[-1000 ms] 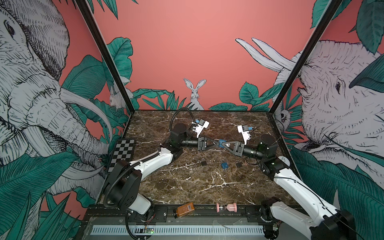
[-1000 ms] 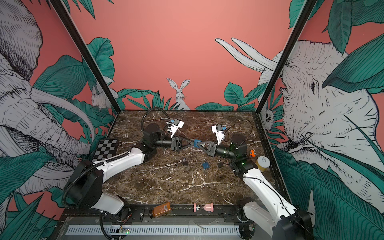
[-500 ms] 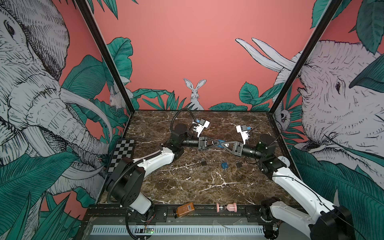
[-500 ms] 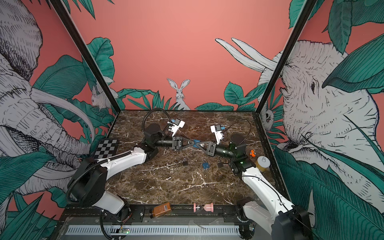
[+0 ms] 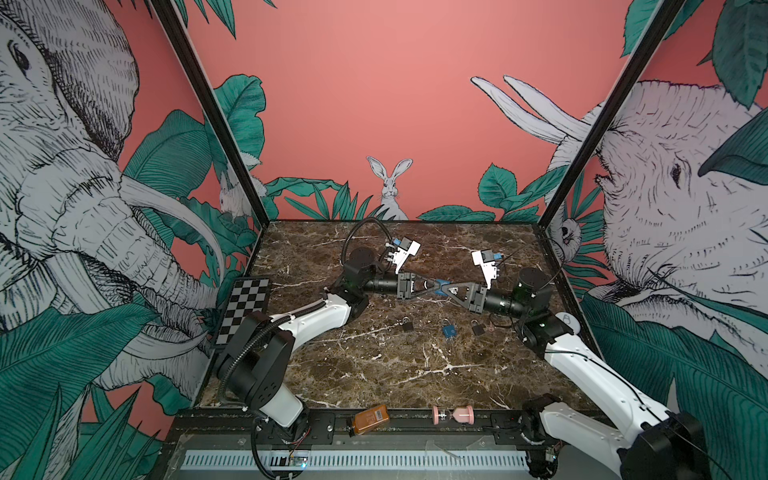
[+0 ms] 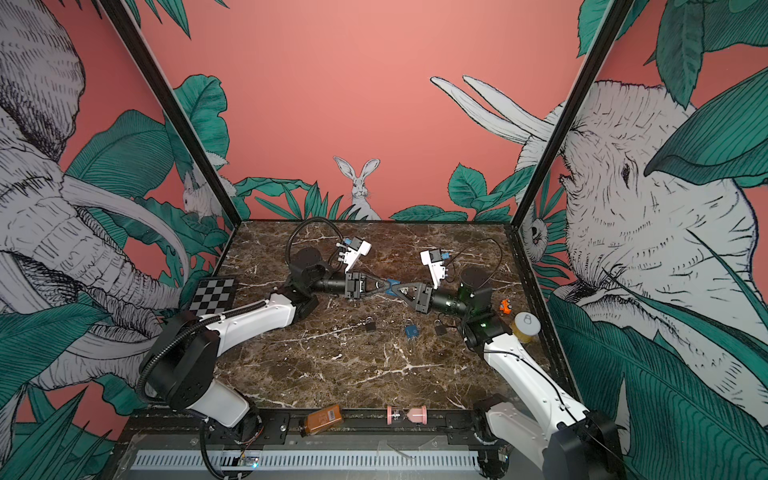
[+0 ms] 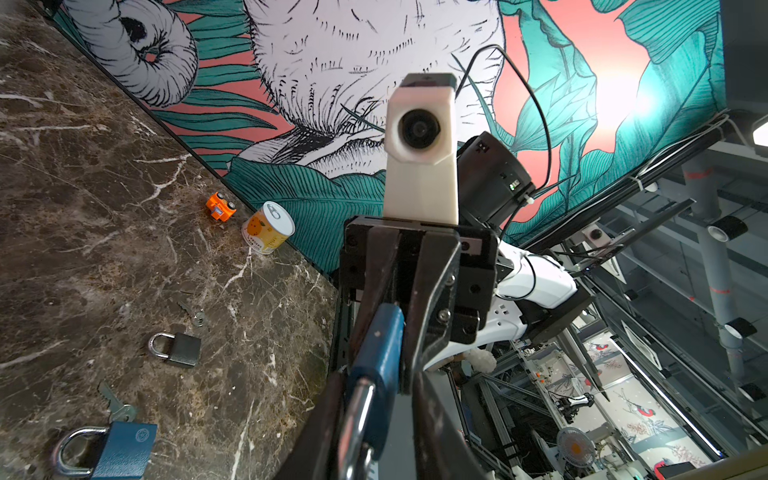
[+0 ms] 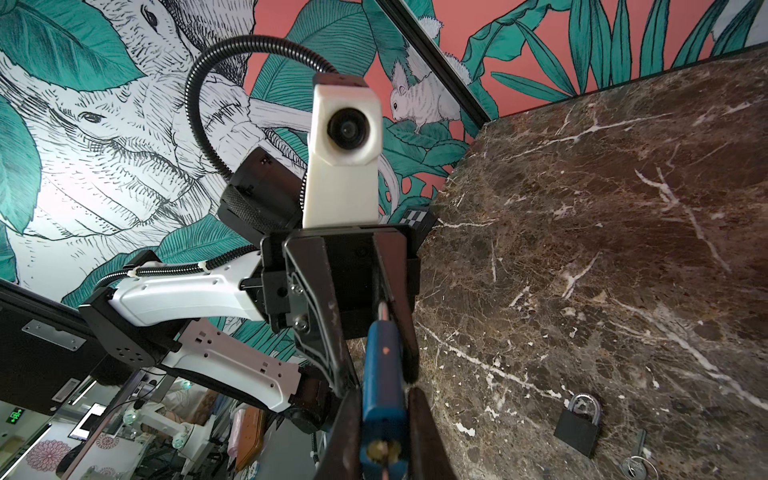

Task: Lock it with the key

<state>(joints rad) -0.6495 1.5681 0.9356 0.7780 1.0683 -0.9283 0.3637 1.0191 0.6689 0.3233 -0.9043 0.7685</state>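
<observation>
Blue padlock [image 5: 441, 288] held in air beyond the spare padlock [image 5: 448, 331]. Right pincer [image 5: 451, 289] pinches its body; left pincer [image 5: 433, 286] sits close round the shackle [image 7: 353, 415], grip I cannot tell. I judge it rigid, slick: hold flat faces.

White arm shells [image 5: 320, 322], black joints [image 5: 259, 376], one ribbed black conduit [image 8: 257, 40], white camera mounts [image 5: 405, 253].
</observation>
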